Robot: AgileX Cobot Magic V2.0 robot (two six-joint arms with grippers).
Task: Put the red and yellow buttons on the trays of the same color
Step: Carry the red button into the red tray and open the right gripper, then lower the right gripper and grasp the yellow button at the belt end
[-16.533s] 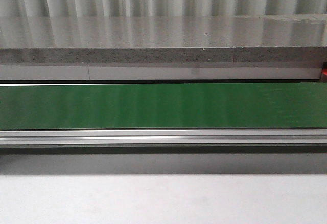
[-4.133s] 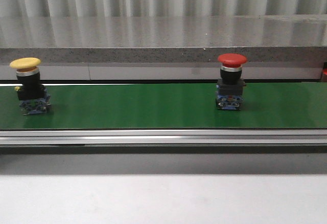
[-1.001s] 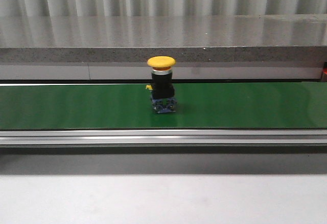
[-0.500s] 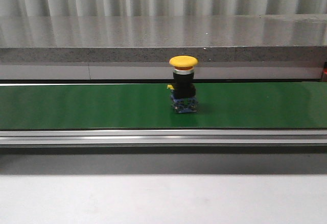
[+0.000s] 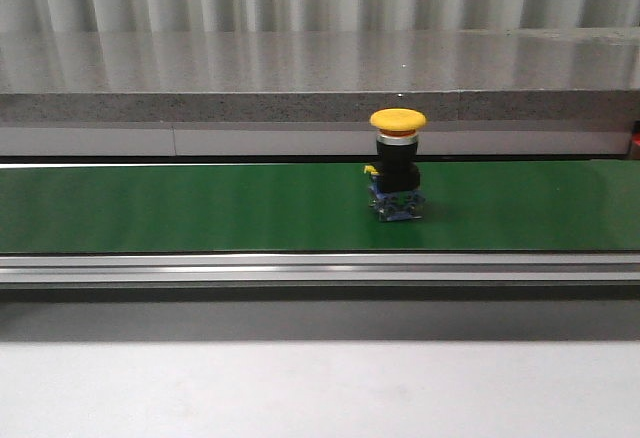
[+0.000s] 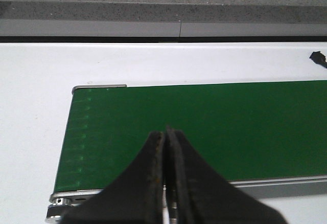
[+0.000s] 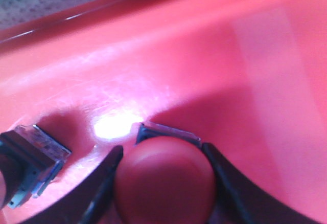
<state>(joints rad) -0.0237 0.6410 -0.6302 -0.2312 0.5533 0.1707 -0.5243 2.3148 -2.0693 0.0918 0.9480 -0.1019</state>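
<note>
On my left wrist camera the left claw [image 6: 164,142] is closed with nothing in it, its two dark fingers [image 6: 148,178] pressed flat together above the near edge of the green belt [image 6: 204,127]. I see the belt's left end there, a metal lip with white desk [image 6: 30,121] spreading beyond it and behind it, bare but for a small black object at the right. From the front view, the belt [image 5: 200,208] runs the full width, with an aluminium rail [image 5: 300,268] along its near edge and a grey stone ledge [image 5: 250,108] behind. The yellow button [image 5: 397,175] stands upright on the belt, a little right of centre, with bare green on both sides of it. On my right wrist camera the right claw [image 7: 162,178] grips a red button [image 7: 163,183] by its cap, over the floor of the red tray [image 7: 255,55]. A second button body [image 7: 30,162] lies tilted on the tray, just beside it; the tray's raised rim [image 7: 76,12] curves behind.
</note>
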